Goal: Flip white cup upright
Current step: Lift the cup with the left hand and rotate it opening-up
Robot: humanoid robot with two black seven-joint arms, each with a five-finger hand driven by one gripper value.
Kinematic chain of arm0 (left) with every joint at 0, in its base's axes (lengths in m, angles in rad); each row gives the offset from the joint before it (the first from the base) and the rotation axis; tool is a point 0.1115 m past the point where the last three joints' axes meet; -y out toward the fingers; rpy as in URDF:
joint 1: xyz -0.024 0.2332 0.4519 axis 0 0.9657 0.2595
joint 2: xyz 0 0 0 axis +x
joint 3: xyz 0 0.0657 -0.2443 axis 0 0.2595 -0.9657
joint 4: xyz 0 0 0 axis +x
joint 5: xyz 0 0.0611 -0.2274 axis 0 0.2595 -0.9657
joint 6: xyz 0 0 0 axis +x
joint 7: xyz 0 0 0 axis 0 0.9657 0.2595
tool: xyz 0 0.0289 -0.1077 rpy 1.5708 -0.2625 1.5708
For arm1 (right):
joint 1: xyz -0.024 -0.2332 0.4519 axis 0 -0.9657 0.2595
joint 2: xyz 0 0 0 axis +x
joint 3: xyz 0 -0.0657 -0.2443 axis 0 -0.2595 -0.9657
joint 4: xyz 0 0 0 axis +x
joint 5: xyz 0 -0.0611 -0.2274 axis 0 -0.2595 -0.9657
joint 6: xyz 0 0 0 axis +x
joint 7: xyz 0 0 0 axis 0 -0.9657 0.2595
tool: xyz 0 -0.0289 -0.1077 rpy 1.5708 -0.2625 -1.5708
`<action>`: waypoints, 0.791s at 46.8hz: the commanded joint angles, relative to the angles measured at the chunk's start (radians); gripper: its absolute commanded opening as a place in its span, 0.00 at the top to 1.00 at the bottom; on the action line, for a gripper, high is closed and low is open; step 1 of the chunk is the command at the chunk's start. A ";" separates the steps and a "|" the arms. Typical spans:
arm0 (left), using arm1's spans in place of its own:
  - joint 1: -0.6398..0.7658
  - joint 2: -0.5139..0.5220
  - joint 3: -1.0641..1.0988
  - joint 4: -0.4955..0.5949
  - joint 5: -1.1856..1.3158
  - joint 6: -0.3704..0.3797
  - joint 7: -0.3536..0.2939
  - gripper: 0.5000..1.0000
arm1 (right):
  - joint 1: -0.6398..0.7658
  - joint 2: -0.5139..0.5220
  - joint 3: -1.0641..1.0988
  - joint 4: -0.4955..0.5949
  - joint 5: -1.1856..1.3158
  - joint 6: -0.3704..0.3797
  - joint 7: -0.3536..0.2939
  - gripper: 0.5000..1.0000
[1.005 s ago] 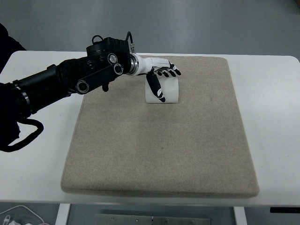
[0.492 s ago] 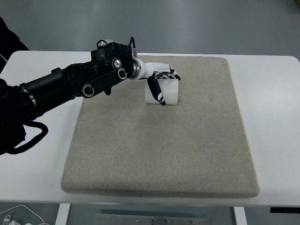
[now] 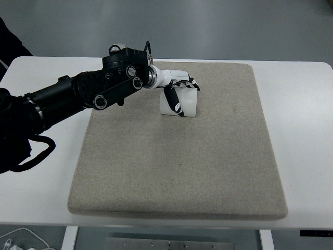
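Observation:
A white cup [image 3: 186, 105] lies on its side on the beige mat [image 3: 177, 156] near its far edge, about midway between left and right. My left hand [image 3: 179, 89] is wrapped around it from above. The fingers curl over the cup's top and far side, and the thumb [image 3: 173, 100] runs down its near face. The black left arm [image 3: 88, 91] reaches in from the picture's left edge. I cannot tell from this view which end of the cup is open. The right arm is out of view.
The mat lies on a white table [image 3: 302, 130]. A white cable [image 3: 21, 240] lies on the floor at the lower left, below the table's front edge.
The left hand has closed more tightly on the cup and shifted slightly down in the picture. The cup has moved a little with it.

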 commanded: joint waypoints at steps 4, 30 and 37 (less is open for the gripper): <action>-0.006 0.000 -0.020 0.020 -0.025 0.000 -0.011 0.72 | -0.001 0.000 0.000 0.000 0.000 0.000 0.000 0.14; -0.006 0.043 -0.115 0.133 -0.450 -0.054 -0.063 0.73 | -0.001 0.000 0.000 0.000 0.000 0.000 0.000 0.14; 0.003 0.057 -0.117 0.136 -0.556 -0.080 -0.089 0.72 | -0.001 0.000 0.000 0.000 0.000 0.000 0.000 0.14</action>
